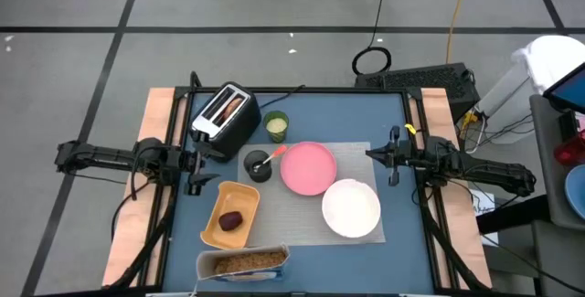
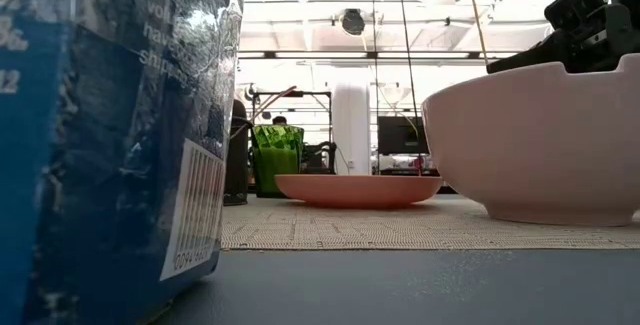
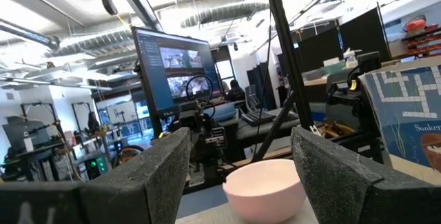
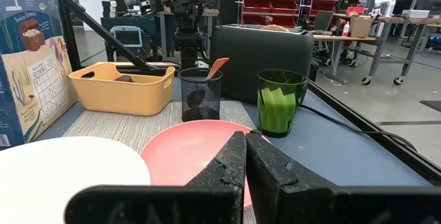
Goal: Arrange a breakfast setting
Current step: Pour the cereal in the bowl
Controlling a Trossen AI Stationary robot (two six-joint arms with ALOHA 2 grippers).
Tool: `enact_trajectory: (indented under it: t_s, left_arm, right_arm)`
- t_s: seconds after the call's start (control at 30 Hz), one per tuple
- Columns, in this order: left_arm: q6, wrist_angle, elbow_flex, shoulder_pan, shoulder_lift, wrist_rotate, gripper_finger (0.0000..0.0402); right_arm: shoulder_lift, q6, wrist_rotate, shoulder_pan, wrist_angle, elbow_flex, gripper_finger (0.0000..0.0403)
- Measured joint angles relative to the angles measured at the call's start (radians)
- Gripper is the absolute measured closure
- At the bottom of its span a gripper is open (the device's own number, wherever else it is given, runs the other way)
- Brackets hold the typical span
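Your grey mat sits mid-table, slightly skewed. The pink plate is on its back half, and the white bowl is on its near right corner, just beside the plate; whether the rims touch, you can't tell. The bowl looks empty.

Left side is crowded. The toaster holds the bagel in its slots at the back left. The green cup is just right of it. The black mesh cup, with the spoon sticking out of it, sits at the mat's back left corner, close to the plate. The yellow tray with the dark-red fruit is off the mat's left edge. The cereal box stands upright at the front edge, open top up, tan cereal showing.

Open room for you: the strip of blue table behind the mat and along the right side.

Left arm reaches in level from the left rail. The left gripper hangs between toaster and tray, well above the table, with its fingers partly open and nothing between them.

Right arm comes in level from the right rail. The right gripper hovers at the mat's back right corner, aimed at the plate and clear of the bowl. Its fingers are pressed together, holding nothing.
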Motion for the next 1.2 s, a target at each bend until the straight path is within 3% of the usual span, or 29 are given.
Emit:
enact_trajectory:
  t_s: [0.77, 0.97, 1.2]
  left_arm:
    - [-0.027, 0.047, 0.000, 0.000, 0.000, 0.000, 0.0140]
    - [-0.031, 0.071, 0.000, 0.000, 0.000, -0.002, 0.0098]
    - [-0.027, 0.097, 0.000, 0.000, 0.000, -0.124, 0.0029]
  right_arm:
    - [0.000, 0.000, 0.000, 0.000, 0.000, 0.000, 0.0401]
    - [0.000, 0.000, 0.000, 0.000, 0.000, 0.000, 0.0401]
    - [0.000, 0.000, 0.000, 0.000, 0.000, 0.000, 0.0401]
